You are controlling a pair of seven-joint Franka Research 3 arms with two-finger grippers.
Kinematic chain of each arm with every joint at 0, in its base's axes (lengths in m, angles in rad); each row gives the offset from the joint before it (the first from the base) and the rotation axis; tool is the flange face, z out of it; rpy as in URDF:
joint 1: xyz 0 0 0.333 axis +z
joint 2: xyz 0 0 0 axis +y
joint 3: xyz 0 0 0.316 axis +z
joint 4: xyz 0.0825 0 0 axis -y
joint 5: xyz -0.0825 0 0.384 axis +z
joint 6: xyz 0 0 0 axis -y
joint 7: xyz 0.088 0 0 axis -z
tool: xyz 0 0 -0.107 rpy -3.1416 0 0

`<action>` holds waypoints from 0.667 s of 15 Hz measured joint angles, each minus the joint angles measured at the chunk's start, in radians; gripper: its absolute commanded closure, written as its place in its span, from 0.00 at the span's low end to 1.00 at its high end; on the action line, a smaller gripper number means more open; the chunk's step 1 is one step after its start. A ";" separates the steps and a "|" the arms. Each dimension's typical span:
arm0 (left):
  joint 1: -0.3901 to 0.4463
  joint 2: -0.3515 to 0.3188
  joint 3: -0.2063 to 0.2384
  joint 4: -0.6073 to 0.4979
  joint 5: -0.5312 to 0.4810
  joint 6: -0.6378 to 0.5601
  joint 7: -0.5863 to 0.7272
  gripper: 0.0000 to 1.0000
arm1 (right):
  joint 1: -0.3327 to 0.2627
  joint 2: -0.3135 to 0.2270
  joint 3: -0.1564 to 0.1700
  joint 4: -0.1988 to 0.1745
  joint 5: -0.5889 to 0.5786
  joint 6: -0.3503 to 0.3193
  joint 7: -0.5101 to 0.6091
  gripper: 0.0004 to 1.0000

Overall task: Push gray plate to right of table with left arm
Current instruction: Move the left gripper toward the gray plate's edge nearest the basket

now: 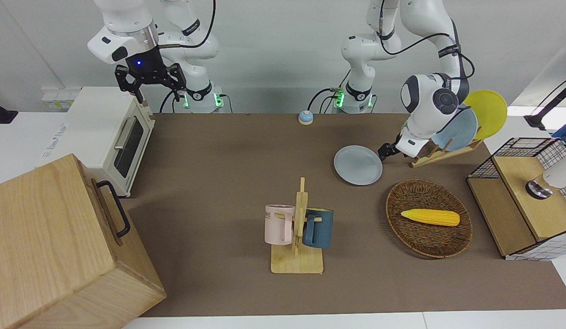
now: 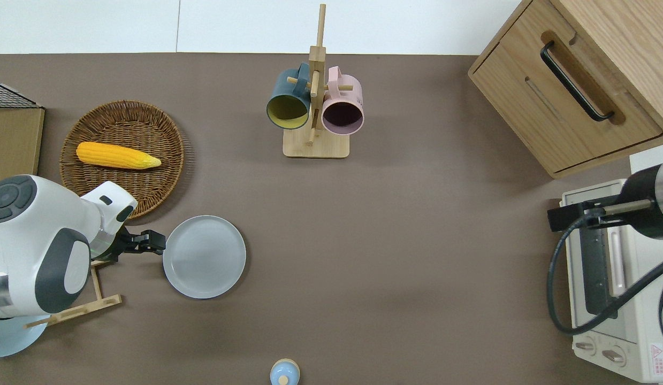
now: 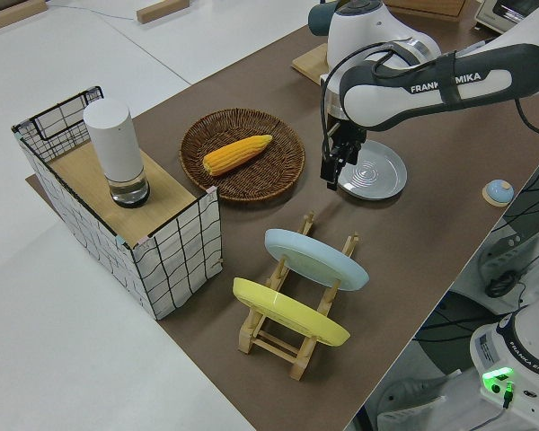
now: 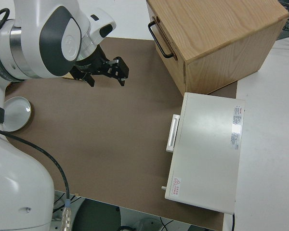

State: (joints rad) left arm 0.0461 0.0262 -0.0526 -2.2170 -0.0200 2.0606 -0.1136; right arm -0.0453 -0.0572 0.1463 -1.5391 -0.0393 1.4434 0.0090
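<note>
The gray plate lies flat on the brown table, between the wooden plate rack and the mug rack. My left gripper is low at the table, its fingers open, right at the plate's rim on the side toward the left arm's end of the table. It holds nothing. My right arm is parked, its gripper open and empty.
A plate rack with a light-blue and a yellow plate stands beside my left gripper. A wicker basket holds corn. A mug rack, a wooden cabinet, a toaster oven and a small blue bell also stand on the table.
</note>
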 measured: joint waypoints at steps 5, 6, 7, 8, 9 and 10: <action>0.000 0.003 -0.004 -0.061 -0.025 0.039 0.003 0.03 | 0.000 0.000 0.000 0.000 0.000 0.000 0.000 0.00; 0.000 0.004 -0.006 -0.071 -0.027 0.050 0.003 0.03 | 0.000 0.000 0.000 0.000 0.000 0.000 0.000 0.00; 0.000 0.004 -0.009 -0.081 -0.028 0.062 0.003 0.03 | 0.000 0.000 0.000 0.000 0.000 0.000 0.000 0.00; 0.000 0.004 -0.011 -0.088 -0.030 0.069 0.003 0.03 | 0.000 0.000 0.000 0.000 0.000 0.000 0.000 0.00; -0.001 0.004 -0.012 -0.097 -0.034 0.078 0.003 0.03 | 0.000 0.000 0.000 0.000 0.000 0.000 0.000 0.00; -0.001 0.004 -0.013 -0.108 -0.037 0.092 0.004 0.04 | 0.000 0.000 0.000 0.000 0.000 0.000 0.000 0.00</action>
State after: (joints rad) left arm 0.0454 0.0299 -0.0657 -2.3253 -0.0568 2.1522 -0.1101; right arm -0.0453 -0.0572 0.1463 -1.5391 -0.0393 1.4434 0.0090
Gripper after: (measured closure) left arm 0.026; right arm 0.004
